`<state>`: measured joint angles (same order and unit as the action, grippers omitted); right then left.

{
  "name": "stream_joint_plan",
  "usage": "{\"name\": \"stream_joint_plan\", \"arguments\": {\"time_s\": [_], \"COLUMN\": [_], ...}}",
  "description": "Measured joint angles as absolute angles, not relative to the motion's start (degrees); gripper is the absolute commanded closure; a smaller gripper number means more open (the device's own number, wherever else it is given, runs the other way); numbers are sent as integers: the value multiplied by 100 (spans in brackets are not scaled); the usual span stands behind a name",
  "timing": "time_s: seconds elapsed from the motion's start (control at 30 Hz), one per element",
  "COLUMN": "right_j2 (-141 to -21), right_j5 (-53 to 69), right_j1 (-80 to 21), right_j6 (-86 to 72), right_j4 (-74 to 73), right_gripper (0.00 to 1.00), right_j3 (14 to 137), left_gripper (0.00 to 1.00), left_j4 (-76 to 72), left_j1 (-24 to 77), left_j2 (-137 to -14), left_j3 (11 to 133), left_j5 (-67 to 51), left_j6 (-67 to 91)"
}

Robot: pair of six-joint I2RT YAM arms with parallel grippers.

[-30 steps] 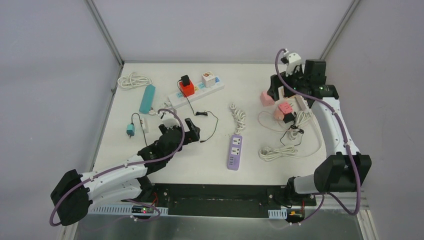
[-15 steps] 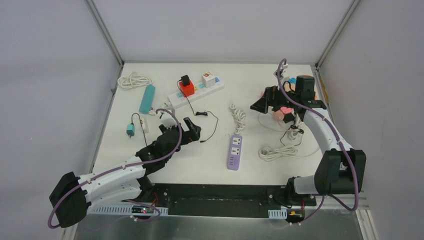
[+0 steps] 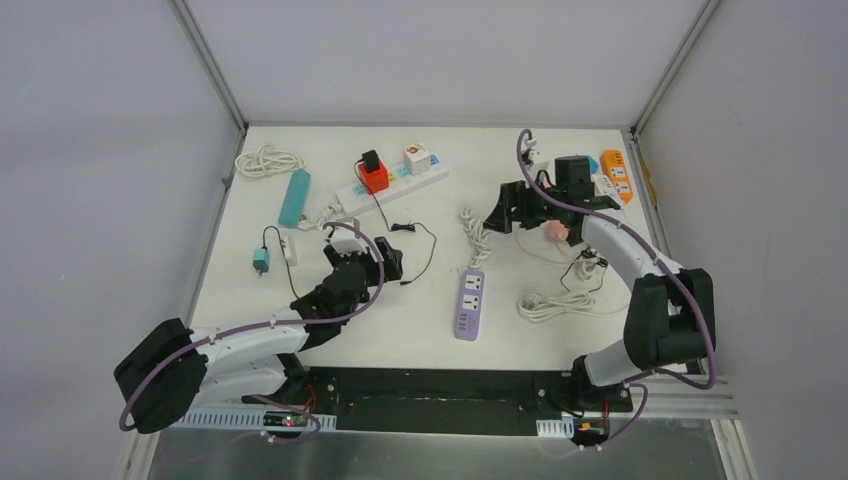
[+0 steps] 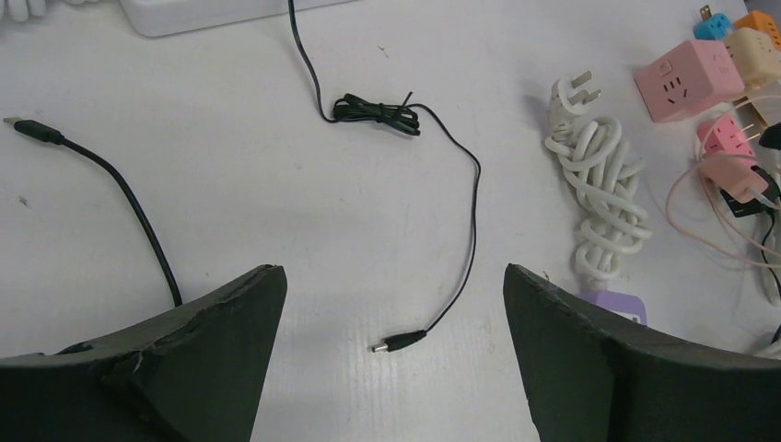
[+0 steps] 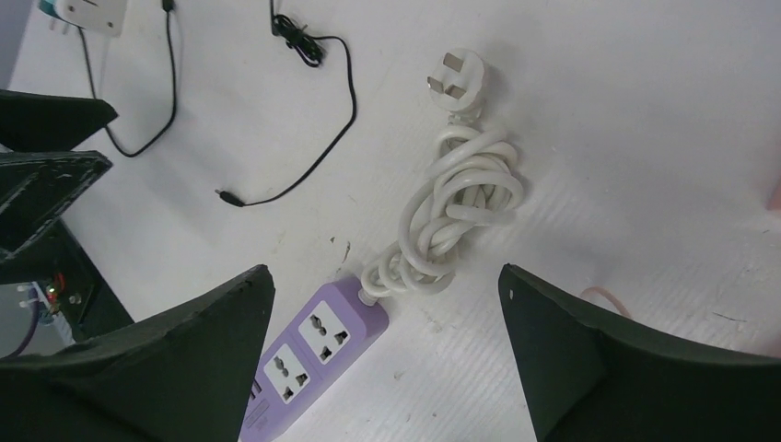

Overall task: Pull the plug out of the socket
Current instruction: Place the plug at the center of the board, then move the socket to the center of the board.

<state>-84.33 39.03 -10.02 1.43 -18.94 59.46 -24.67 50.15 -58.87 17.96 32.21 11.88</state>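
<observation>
Back-centre of the surface point(image 3: 420, 320): white power strip point(image 3: 392, 183) lying at an angle. Red plug point(image 3: 373, 178) with a black top is seated in it near the left end, and a white cube adapter point(image 3: 417, 157) sits further right on the same strip. Thin black cable point(image 4: 476, 212) runs from the red plug toward the near side, with a small bundle partway. Its barrel connector point(image 4: 398, 343) lies loose on the surface.

Left hand point(image 4: 391, 276): fingers spread wide, nothing gripped. It's on the near side of the white strip, apart from it and not touching the plug. In the wrist view the barrel connector lies on the surface between the two fingers. A second black lead with a barrel-type end point(image 4: 28, 129) is off to its left.

Right hand point(image 5: 383, 273): also wide open, empty. It's over centre-right, looking down on a coiled white cord point(image 5: 460, 198) and the purple power strip point(image 5: 308, 359) the cord feeds. Well apart from the red plug.

Other bits: pink adapters point(image 4: 686, 78) to the right, orange strip point(image 3: 617, 172) back right, teal strip point(image 3: 294, 197) and a white coil point(image 3: 267, 160) back left.
</observation>
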Motion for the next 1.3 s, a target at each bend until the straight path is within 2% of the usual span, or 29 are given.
{"name": "stream_joint_plan", "arguments": {"time_s": [0.23,0.4,1.3], "right_j2": [-9115,-9319,-10191], "right_j5": [2630,2200,1581], "right_j1": [-1861,-2084,-2388], "right_j6": [-123,-231,-342], "right_j4": [-1918,-1925,-1949], "right_gripper": [7,8,11], "right_j3": [6180,6226,6451], "left_gripper": [10,10,10], "left_j4": [-2711,-2860,-2969], "left_j1": [5013,5013,5013], "left_j2": [-5920,-5741,-5749], "left_j3": [1780,1673,1621], "left_j5": [3336,3358,3358], "left_j6": [1151,1151,1151]}}
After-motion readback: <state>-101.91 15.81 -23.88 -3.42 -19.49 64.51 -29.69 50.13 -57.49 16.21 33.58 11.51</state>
